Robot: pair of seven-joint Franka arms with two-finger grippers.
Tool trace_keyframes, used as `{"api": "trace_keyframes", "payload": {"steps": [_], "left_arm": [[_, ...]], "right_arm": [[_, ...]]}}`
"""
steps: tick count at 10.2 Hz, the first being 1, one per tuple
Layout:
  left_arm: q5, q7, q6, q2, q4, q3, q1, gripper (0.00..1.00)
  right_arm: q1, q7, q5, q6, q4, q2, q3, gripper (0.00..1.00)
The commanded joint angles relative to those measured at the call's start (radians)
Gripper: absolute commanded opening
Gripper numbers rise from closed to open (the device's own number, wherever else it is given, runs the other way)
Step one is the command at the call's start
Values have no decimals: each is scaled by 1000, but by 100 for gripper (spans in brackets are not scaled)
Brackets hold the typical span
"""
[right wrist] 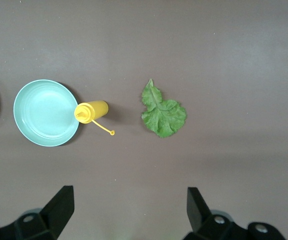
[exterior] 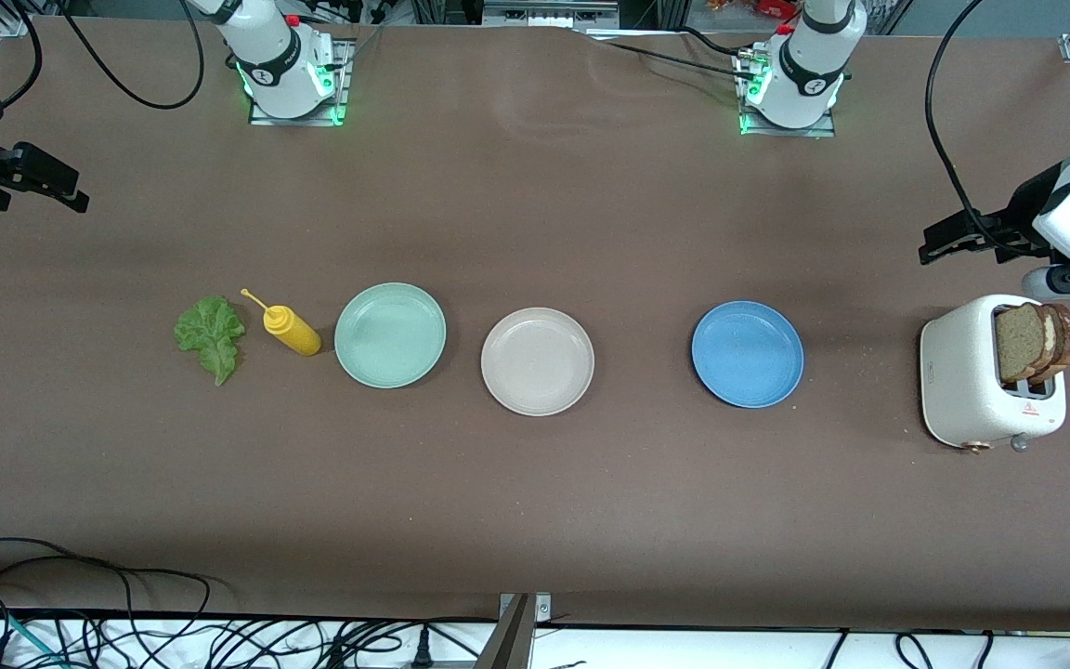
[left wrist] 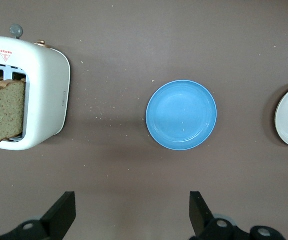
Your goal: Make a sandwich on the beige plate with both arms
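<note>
Both grippers hung with fingers spread wide and nothing between them: the left gripper [left wrist: 131, 220] waited above bare brown table [exterior: 535, 520] near the toaster [exterior: 962, 376], the right gripper [right wrist: 128, 217] above the table's right-arm end, and in the front view the left gripper [exterior: 939, 243] showed at the picture's three o'clock edge and the right gripper [exterior: 52, 186] at its nine o'clock edge. Just at the left gripper's five o'clock in that view stood the white toaster, two bread slices [exterior: 1037, 342] upright in its slots, brown with darker crusts; a small red triangle mark with tiny print too small to read sat beside the slots, and a faint embossed mark on its side could not be read either. Taken clockwise round the front view from there, a row of three shallow plates crossed the table: the blue plate [exterior: 747, 353], the beige plate [exterior: 537, 360] at the picture's centre, and the mint-green plate [exterior: 390, 334], each holding nothing. Near the mint-green plate's rim toward the right arm's end stood a yellow squeeze bottle [exterior: 292, 331], its nozzle pointing up and its cap dangling on a thin strap. Near it, at the right end of the row in the right gripper's view, lay a ruffled lettuce leaf [exterior: 211, 336] flat on the table.
</note>
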Motion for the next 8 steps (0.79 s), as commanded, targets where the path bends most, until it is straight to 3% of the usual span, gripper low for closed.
{"api": "trace_keyframes", "payload": {"steps": [1, 5, 8], "left_arm": [[-17, -2, -4, 81, 33, 4, 7, 100], [29, 29, -13, 94, 55, 8, 63, 100], [162, 308, 67, 149, 50, 10, 115, 100]], "right_arm": [[1, -1, -11, -16, 5, -11, -1, 100], [1, -2, -11, -16, 5, -11, -1, 100], [1, -2, -11, -16, 7, -11, -1, 100]]}}
